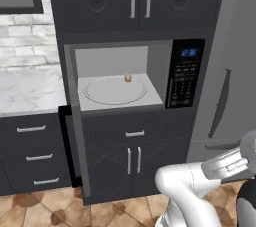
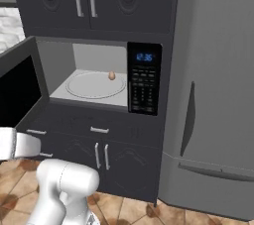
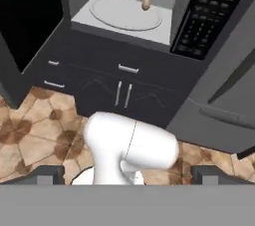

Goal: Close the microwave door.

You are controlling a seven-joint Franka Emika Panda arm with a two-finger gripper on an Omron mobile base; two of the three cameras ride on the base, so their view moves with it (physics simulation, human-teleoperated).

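Observation:
The microwave [image 1: 120,53] is set into dark cabinets, its light-grey interior exposed. Its door [image 1: 75,121] stands swung out to the left and is seen edge-on in the left base view. The door's black window [image 2: 17,90] faces me at the left of the right base view, and the door [image 3: 30,11] is at the upper left of the hand view. On the round turntable [image 1: 115,91] sits a small brown egg-like object [image 1: 128,77]. My gripper [image 3: 127,174] hangs low and well back from the microwave, open, with nothing between its fingertips [image 3: 50,173].
The black keypad panel [image 1: 185,73] with a blue display is right of the cavity. A tall grey fridge [image 2: 218,95] stands on the right. Dark drawers and cabinet doors [image 1: 132,161] sit below, a marble counter [image 1: 25,91] at the left, and a tiled floor [image 3: 30,130] underneath.

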